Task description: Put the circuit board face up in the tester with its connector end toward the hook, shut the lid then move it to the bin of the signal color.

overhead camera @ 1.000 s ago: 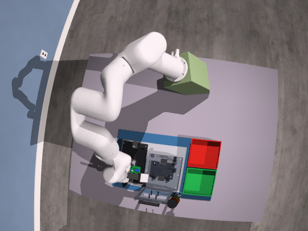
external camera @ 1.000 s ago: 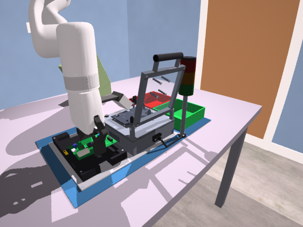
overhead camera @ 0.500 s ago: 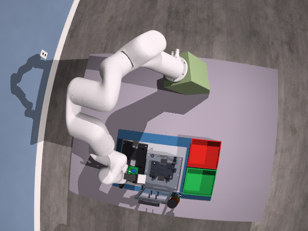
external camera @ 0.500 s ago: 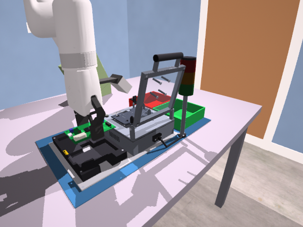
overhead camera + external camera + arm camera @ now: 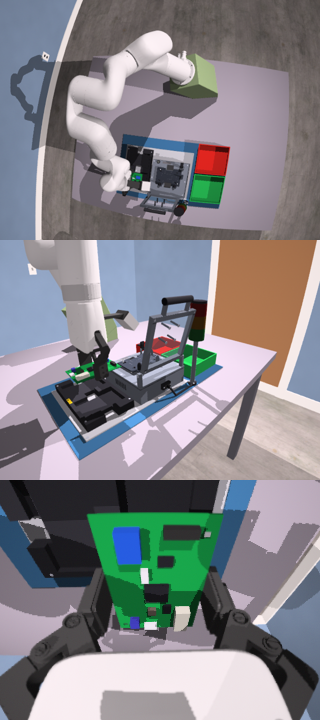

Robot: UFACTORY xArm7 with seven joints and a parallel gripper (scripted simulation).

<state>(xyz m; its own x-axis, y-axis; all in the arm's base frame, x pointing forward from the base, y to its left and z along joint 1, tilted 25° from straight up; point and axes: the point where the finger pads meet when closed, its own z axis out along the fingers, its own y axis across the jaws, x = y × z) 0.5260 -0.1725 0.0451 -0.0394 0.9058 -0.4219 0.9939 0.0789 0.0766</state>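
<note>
The green circuit board is up in the air, lifted out of the black tray and hanging just above it, lying flat with its parts facing up. The gripper is pinching the board by its two long sides, one finger on each side, with the fingers standing wide because the board is wide. In the exterior view the white connector is at the end that points away from the tester. The tester sits just beside the tray with its lid standing open, and the signal tower next to it looks dark. The red bin and green bin wait past the tester. This looks like the carrying step. Next the board most likely has to go over the plate, be turned the right way, and come down onto the pins.
</note>
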